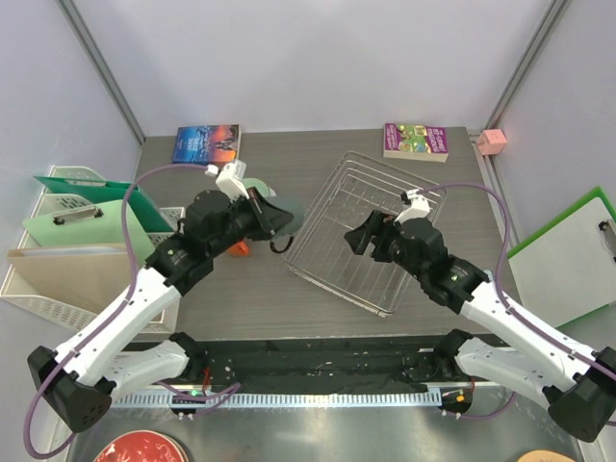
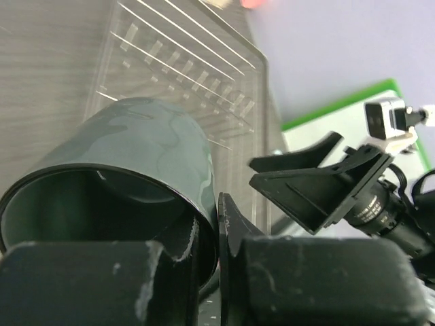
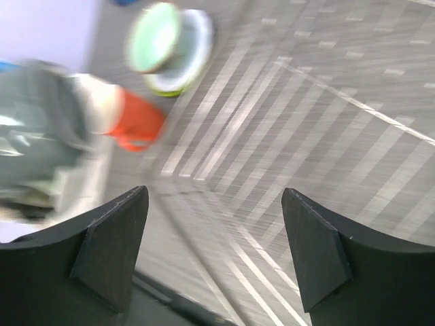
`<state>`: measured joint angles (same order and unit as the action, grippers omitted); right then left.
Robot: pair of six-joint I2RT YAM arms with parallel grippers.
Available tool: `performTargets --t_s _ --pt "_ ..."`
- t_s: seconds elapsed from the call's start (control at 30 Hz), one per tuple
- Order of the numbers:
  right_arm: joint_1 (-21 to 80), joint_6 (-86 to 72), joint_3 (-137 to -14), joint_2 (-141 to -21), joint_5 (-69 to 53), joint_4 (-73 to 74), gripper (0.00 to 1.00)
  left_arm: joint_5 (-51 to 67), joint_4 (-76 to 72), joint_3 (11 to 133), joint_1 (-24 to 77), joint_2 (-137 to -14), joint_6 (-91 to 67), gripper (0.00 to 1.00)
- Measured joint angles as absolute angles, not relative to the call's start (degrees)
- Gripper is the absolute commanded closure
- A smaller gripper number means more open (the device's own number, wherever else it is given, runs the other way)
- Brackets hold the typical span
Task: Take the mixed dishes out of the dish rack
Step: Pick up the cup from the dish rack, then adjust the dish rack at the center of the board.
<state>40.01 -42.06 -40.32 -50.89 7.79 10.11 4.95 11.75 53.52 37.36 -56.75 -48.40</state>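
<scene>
Grey wood-grain surface [image 1: 231, 303] carried a rectangular shallow dish rack of thin silver wire [image 1: 358, 192], set askew right of centre. Left of it, clear of the wire, stood a stack: a pale mint-green bowl [image 3: 155, 37] over a light grey plate [image 3: 198, 34], with a small lime-green plate [image 3: 166, 88] edging out beneath, all blurred in the right wrist view. A grey metallic mug [image 2: 146, 153], dark and glossy with a faint mottled sheen, was tipped on its side between stack and rack, just off the rack's left corner, its open mouth toward the left wrist camera. The left claw [image 2: 211, 272] pinched its wall at the rim, one finger inside the mouth and one outside. The mug was held clear of the surface. An orange handled mug [image 1: 241, 248] sat on the surface below it, toward the near edge. The right claw [image 1: 358, 236] hung over the rack, spread wide.
</scene>
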Motion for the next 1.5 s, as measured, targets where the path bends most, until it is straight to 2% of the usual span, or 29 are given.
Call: performTargets --t_s 0.27,0.47,0.67,0.93,1.3,1.43,1.5 --pt "41.34 -34.98 -43.79 -54.78 24.34 28.64 0.15 -5.65 31.33 68.53 37.36 -56.36 -38.94 1.0" --pt "41.65 -32.99 -45.91 -57.14 35.09 36.01 0.14 -8.32 44.01 69.69 37.36 -56.25 -36.49 1.0" --pt "41.67 -32.84 -49.54 -55.72 38.5 38.52 0.13 -10.13 52.18 69.56 38.09 -57.74 -35.18 1.0" --pt "41.6 -33.06 -53.98 -56.86 45.87 44.1 0.05 -11.46 55.09 67.35 40.42 -58.57 -34.52 1.0" --pt "37.87 -36.82 -47.33 -60.75 47.18 46.02 0.02 -11.11 53.78 64.69 40.49 -56.69 -34.35 1.0" --pt "33.12 -37.87 -43.92 -60.75 43.05 43.31 0.06 -10.55 52.69 63.37 40.49 -55.29 -34.35 1.0" --pt "30.65 -38.65 -41.34 -61.21 39.51 41.08 0.2 -10.09 52.05 62.54 40.49 -54.92 -34.37 1.0"
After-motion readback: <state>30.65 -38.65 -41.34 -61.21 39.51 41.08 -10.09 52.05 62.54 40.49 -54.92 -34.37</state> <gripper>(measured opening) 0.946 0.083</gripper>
